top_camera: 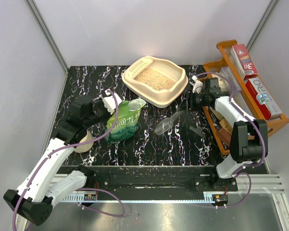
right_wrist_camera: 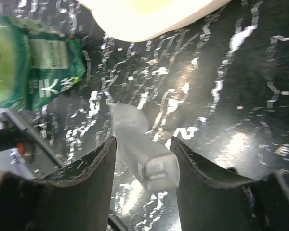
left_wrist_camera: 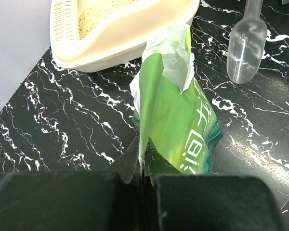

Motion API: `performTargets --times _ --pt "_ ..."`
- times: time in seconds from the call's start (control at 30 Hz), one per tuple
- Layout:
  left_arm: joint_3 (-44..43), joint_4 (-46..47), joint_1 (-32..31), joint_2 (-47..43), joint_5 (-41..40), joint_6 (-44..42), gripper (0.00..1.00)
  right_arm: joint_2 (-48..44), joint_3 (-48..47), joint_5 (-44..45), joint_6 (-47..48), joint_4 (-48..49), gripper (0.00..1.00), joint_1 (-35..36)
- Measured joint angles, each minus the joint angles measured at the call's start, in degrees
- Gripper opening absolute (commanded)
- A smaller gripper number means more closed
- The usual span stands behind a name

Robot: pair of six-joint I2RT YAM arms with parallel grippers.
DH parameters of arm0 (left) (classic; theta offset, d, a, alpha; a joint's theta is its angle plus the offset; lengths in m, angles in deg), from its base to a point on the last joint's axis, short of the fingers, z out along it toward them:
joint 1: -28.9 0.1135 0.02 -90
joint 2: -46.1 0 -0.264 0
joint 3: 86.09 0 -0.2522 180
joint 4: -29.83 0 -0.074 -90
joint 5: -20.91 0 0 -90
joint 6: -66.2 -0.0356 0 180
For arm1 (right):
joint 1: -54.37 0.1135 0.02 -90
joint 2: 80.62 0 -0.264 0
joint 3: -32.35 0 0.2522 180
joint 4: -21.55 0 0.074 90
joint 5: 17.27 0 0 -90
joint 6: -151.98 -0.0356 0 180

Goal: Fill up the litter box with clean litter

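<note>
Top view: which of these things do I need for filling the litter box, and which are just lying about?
In the job: litter box, clean litter in it, green bag pinched by the left gripper, clear scoop between the open fingers of the right gripper.
Lying about: orange rack with its boxes, tape roll, small dark piece.

Litter box [top_camera: 159, 98]: smooth matt cream plastic, its litter [top_camera: 155, 78] rough, grainy. Beside it, glossy green film bag [top_camera: 124, 120], frosted plastic scoop [top_camera: 164, 126]; my right claw [right_wrist_camera: 144, 143] is matt black.
</note>
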Motion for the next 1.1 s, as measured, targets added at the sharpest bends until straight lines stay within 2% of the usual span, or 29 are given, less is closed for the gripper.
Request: performTargets --times 0.27,0.4,0.57,0.73,0.87,1.1 --pt "0.8 0.8 0.0 -0.4 0.4 0.2 0.0 -3.0 -3.8 15.9 7.2 -4.3 0.57 0.0" --pt "0.9 1.0 0.0 -0.4 0.6 0.2 0.0 -5.5 -6.6 20.6 9.4 -4.7 0.57 0.0" --pt "1.3 1.6 0.1 -0.4 0.9 0.7 0.0 -6.7 -11.4 20.0 10.8 -6.2 0.59 2.9" --pt "1.4 1.9 0.1 -0.4 1.0 1.3 0.0 -4.5 -21.0 16.3 10.8 -9.6 0.61 14.2" --pt "1.4 1.9 0.2 -0.4 1.2 1.8 0.0 0.5 -28.5 13.0 7.8 -10.2 0.62 20.5" --pt "1.4 2.0 0.2 -0.4 1.2 2.2 0.0 11.6 -37.7 12.9 6.1 -12.7 0.65 26.5"
